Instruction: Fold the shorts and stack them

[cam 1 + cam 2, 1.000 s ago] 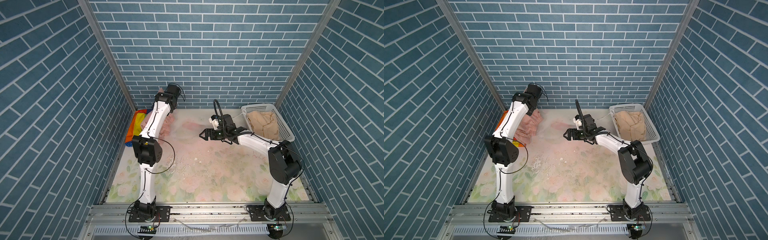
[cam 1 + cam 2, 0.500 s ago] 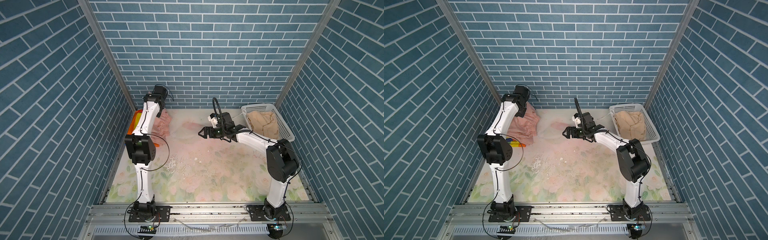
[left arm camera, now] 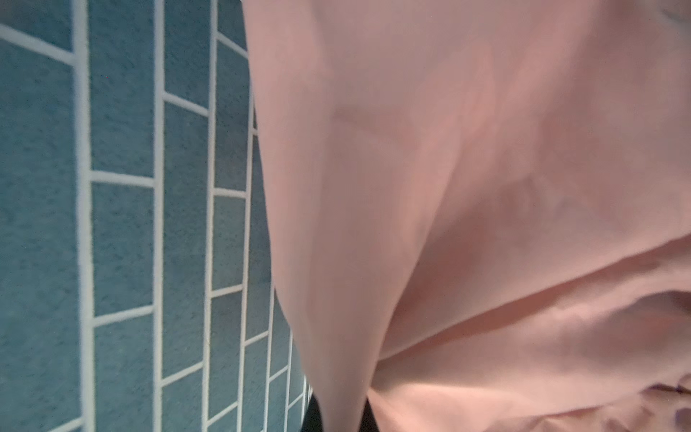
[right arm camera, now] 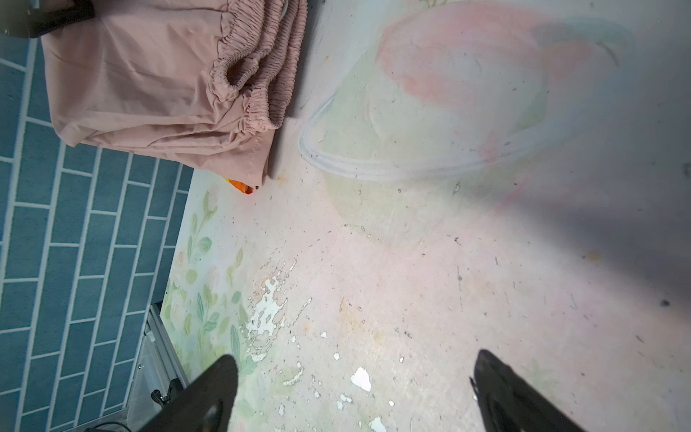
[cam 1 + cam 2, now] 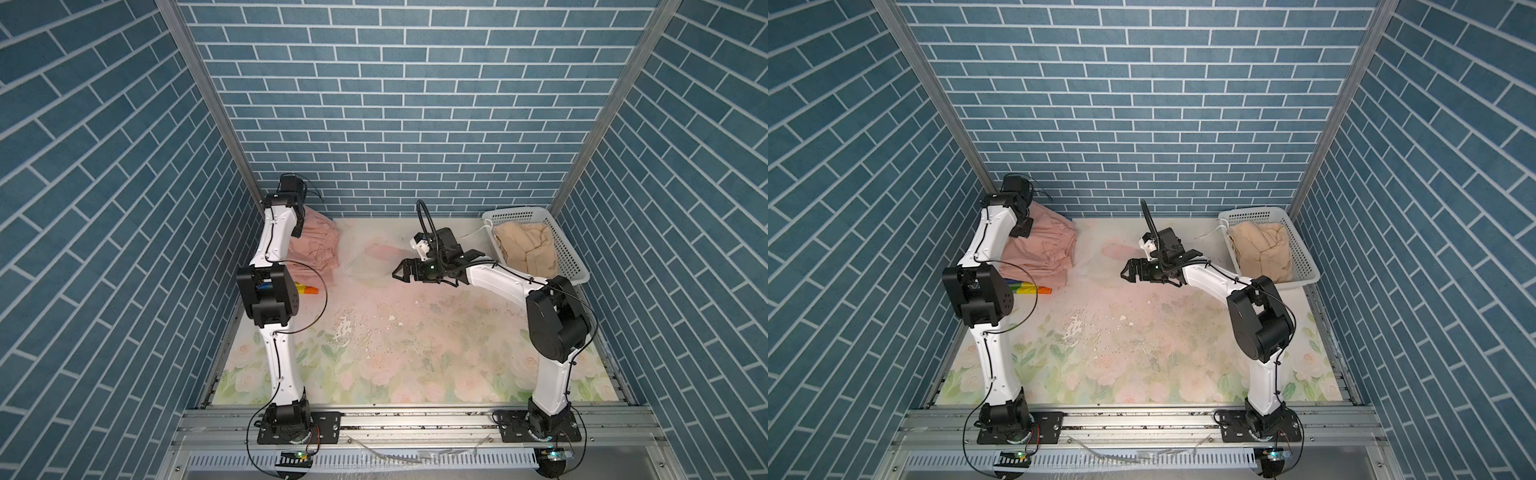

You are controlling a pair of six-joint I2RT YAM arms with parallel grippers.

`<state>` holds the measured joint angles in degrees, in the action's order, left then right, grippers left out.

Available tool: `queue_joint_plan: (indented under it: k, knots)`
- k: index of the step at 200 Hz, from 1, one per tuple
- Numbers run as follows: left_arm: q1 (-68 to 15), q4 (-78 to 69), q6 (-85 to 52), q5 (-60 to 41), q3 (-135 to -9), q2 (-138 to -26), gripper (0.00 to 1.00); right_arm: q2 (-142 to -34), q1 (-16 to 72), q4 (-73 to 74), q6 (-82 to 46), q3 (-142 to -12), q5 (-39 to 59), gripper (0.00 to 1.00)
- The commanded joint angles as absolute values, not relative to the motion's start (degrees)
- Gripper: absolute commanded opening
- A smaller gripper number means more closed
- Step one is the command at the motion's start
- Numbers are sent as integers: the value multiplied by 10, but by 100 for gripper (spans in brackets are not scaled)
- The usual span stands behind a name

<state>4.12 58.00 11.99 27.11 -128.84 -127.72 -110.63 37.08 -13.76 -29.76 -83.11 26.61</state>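
Left wrist view is almost all pink shorts (image 3: pixel 448 187): the cloth narrows down into the left gripper (image 3: pixel 339 419), which I read as clamped on 1 edge of them. In both top views the pink shorts lie in the far left corner, folded with the gathered waist layered, on top of the rainbow shorts (image 5: pixel 306 288), of which only a striped strip peeks out on the near side. I judge the step in hand to be setting this pair on the stack, while the beige shorts (image 5: pixel 525 249) wait bunched in the basket (image 5: pixel 571 259) at the far right. To do it well I would lower the pinched edge until it lies flat, square it with the layers below, let go only once the cloth is slack, then back out straight so the fingers neither drag the top layer nor catch the wall (image 3: pixel 112 224). The left arm stands tall, stretched toward the corner, wrist bent down over the pile. The right arm has its elbow raised and forearm reaching to mid-table; the right gripper (image 4: pixel 355 361) hangs low over the mat (image 4: pixel 411 280), jaws wide apart and empty, facing the pile.
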Motion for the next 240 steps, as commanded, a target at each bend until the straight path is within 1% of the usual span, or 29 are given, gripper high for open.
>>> queue_joint_plan:
  k: [1,29,55,57,67,70,77,81,85,93,111,114,117,144,165,207,222,240]
  knots:
    - [43,570,137,278,-1287,-1250,0,-1117,375,-162,-302,-859,272,98]
    - [54,524,145,277,-1249,-1228,0,-1125,379,-165,-305,-867,272,99]
    - [80,534,122,293,-1265,-1265,0,-1137,387,-174,-308,-883,275,99]
    - [83,533,121,291,-1265,-1270,1,-1137,387,-174,-308,-883,275,99]
    - [96,538,117,279,-1276,-1291,17,-1137,390,-176,-308,-884,274,98]
    - [99,541,116,278,-1280,-1300,19,-1137,391,-176,-308,-885,274,98]
    - [105,554,113,276,-1297,-1318,19,-1136,394,-176,-308,-884,273,98]
    - [108,561,111,278,-1307,-1328,22,-1136,394,-177,-308,-884,273,99]
    - [110,567,108,280,-1316,-1336,30,-1136,395,-178,-308,-884,272,99]
    - [114,577,99,281,-1328,-1346,51,-1134,397,-180,-308,-883,272,98]
    - [117,577,73,276,-1321,-1337,86,-1126,401,-180,-308,-875,272,98]
    - [116,575,68,272,-1316,-1332,95,-1125,401,-180,-308,-874,270,98]
    - [116,572,65,269,-1311,-1326,99,-1123,401,-179,-308,-872,269,98]
    - [114,531,33,202,-1246,-1248,100,-1105,402,-176,-309,-856,262,98]
    - [91,481,28,161,-1190,-1167,100,-1081,402,-192,-296,-850,249,99]
    - [-8,371,38,139,-1083,-1033,100,-1015,384,-307,-220,-889,160,99]
    - [-55,323,52,135,-1042,-994,100,-986,362,-349,-202,-903,121,99]
    - [-116,272,68,137,-1004,-956,100,-947,315,-388,-186,-910,72,98]
